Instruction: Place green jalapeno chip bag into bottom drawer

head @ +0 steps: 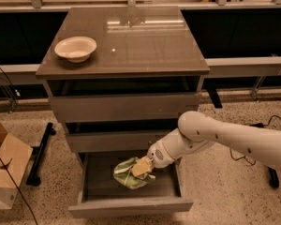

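Observation:
The green jalapeno chip bag is crinkly green with pale print and lies down inside the open bottom drawer, near its middle. My gripper reaches in from the right on a white arm and sits on the bag's right side, its tan fingers still closed on the bag. The bottom drawer is pulled out toward the camera below two shut grey drawers.
A white round bowl stands on the cabinet top at the left. A cardboard box sits on the floor at the left. A black stand leg lies beside the cabinet. Cables trail at the right.

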Controlling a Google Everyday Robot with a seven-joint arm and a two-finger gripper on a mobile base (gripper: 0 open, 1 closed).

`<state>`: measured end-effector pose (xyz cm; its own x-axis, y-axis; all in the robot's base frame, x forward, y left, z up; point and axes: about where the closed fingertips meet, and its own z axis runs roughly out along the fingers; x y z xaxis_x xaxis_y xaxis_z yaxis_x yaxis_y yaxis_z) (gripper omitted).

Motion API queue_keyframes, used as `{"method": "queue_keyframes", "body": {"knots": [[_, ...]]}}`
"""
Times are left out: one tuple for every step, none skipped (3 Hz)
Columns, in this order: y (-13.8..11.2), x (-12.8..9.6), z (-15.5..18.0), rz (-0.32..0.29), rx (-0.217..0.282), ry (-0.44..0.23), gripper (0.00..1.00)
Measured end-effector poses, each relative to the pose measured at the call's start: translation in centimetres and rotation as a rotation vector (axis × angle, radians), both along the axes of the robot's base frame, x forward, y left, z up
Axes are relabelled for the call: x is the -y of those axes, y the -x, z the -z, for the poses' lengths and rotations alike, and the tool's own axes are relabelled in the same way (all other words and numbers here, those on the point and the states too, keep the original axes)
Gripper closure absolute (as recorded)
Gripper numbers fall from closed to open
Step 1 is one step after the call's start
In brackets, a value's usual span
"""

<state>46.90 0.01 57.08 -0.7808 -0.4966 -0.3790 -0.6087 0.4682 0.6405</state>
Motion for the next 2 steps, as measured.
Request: {"method": "queue_keyframes", "body": {"knots": [[-1.2,-1.1,3.1,0.018,-0.013,-0.005,1.0],[-2.7,-1.7,7.5,0.034,-0.041,-0.029,1.0]]}}
